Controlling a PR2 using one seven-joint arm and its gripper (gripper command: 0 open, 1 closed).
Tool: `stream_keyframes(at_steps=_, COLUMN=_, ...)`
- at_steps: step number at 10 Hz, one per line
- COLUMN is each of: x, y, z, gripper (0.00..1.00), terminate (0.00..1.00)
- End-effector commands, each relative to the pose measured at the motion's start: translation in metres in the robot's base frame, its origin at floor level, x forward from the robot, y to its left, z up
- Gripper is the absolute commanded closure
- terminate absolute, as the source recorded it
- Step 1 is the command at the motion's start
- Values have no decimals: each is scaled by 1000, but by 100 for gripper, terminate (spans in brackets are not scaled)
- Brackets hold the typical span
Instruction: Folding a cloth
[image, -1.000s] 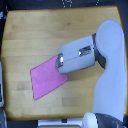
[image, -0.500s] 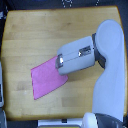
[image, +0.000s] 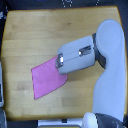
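Note:
The pink-magenta cloth lies flat on the wooden tabletop, left of centre and toward the front edge. Its right corner runs under my gripper. My gripper comes in from the exterior view's right, on a white and grey arm. It sits over the cloth's upper right corner. The fingers are hidden under the grey wrist housing, so I cannot tell whether they are open or shut, or whether they hold the cloth.
The tabletop is a rounded wooden board with dark floor around it. The white arm and robot body cover the exterior view's right side. A pale object shows at the left edge.
The gripper and the cloth corner under it have shifted slightly; the cloth keeps nearly the same shape and place.

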Motion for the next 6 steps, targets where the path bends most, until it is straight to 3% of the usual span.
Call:
stream_keyframes(at_steps=1, x=7, y=-5, z=26, gripper=100, terminate=0)
stream_keyframes(at_steps=6, x=10, y=30, z=78, gripper=100, terminate=0)
